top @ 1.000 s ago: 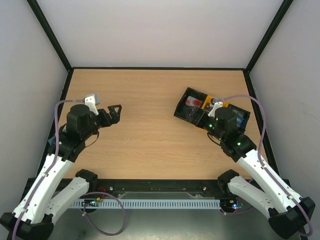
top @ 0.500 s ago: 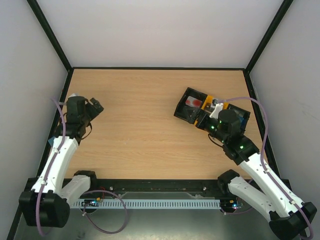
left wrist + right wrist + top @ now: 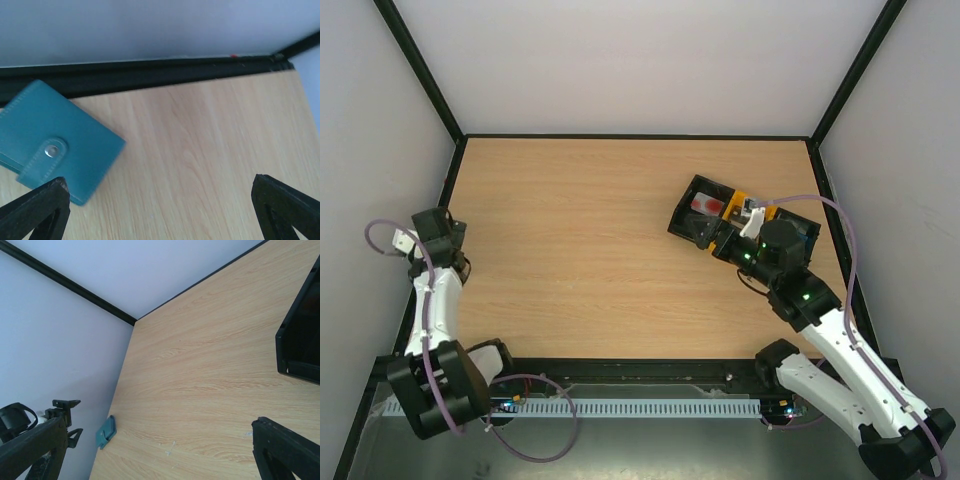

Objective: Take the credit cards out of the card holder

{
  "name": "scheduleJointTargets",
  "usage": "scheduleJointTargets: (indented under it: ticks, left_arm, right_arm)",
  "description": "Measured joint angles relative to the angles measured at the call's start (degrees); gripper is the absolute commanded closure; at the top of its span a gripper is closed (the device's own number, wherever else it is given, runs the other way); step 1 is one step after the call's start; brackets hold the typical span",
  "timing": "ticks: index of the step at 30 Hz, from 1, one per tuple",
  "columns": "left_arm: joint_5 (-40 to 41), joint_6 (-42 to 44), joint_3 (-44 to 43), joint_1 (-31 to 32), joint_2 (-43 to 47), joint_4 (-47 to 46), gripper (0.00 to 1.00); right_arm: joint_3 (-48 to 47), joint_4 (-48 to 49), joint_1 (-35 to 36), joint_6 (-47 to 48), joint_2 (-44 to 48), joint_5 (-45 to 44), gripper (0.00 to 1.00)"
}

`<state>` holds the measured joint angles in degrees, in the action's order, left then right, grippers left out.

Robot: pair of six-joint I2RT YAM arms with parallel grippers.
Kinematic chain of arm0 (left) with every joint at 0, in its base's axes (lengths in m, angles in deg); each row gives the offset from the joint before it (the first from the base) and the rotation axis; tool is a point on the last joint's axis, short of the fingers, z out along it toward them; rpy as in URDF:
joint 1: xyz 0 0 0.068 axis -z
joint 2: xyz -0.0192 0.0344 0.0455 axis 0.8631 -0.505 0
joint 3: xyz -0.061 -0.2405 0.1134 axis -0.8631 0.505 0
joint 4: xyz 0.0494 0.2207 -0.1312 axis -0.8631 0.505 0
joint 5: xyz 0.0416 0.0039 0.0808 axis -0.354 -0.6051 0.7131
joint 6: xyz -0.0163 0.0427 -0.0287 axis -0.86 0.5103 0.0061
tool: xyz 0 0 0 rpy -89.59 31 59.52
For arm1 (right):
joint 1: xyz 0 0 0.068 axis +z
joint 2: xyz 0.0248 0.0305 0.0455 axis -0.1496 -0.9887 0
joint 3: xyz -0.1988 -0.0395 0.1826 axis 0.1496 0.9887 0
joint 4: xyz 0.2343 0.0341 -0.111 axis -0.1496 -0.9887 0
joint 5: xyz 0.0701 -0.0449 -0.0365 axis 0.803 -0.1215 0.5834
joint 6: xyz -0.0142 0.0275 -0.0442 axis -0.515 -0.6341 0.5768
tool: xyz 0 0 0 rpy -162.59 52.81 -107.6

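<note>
Top external view is showing the left arm (image 3: 433, 300) turned out to the left edge of the table (image 3: 590, 250), its wrist lying close to the black rail (image 3: 448, 190). The right arm (image 3: 832, 335) is reaching over the tray (image 3: 732, 222) at the right side; a red thing (image 3: 705, 203) is lying in the tray's far compartment. The fingers of both arms are too small here to judge.

Left wrist view is showing the holder (image 3: 55, 152) lying flat on the table, closed, its tab snapped down with a metal stud; it is sitting close to the rail at the foot of the wall (image 3: 150, 25). The left gripper (image 3: 160, 200) is hanging above the wood with fingers spread wide, holding nothing. The holder is lying well below the fingertips; they are not touching it.

Right wrist view is looking across the table; the right gripper (image 3: 160, 427) is also spread wide and is gripping nothing. A corner of the tray is showing at the right edge; far off, by the left wall, the holder is lying as a small teal patch, with the left gripper in the air near it.
</note>
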<state>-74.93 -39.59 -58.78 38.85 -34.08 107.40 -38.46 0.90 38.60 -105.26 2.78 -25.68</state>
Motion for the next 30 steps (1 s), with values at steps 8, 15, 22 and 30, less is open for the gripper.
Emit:
scheduleJointTargets:
  ticks: [8,15,22,30]
  left_arm:
    - [-0.63,-2.64,1.68,-6.19,-6.49,-2.40,0.00]
    - [-3.39,-2.91,1.84,-13.16,-12.09,-2.47,0.00]
    - [-3.98,-3.34,2.05,-15.02,-13.00,-2.05,0.00]
    - [-10.32,-3.19,1.25,-15.26,-19.76,-3.63,0.00]
  right_arm:
    - [-1.11,-1.20,0.00,0.24,0.55,-0.02,0.02]
    - [-2.43,-2.84,0.00,1.92,0.83,0.07,0.02]
    - [-1.92,-3.15,0.00,3.21,4.02,0.33,0.02]
    - [-1.99,-6.58,0.00,5.95,4.50,-2.51,0.02]
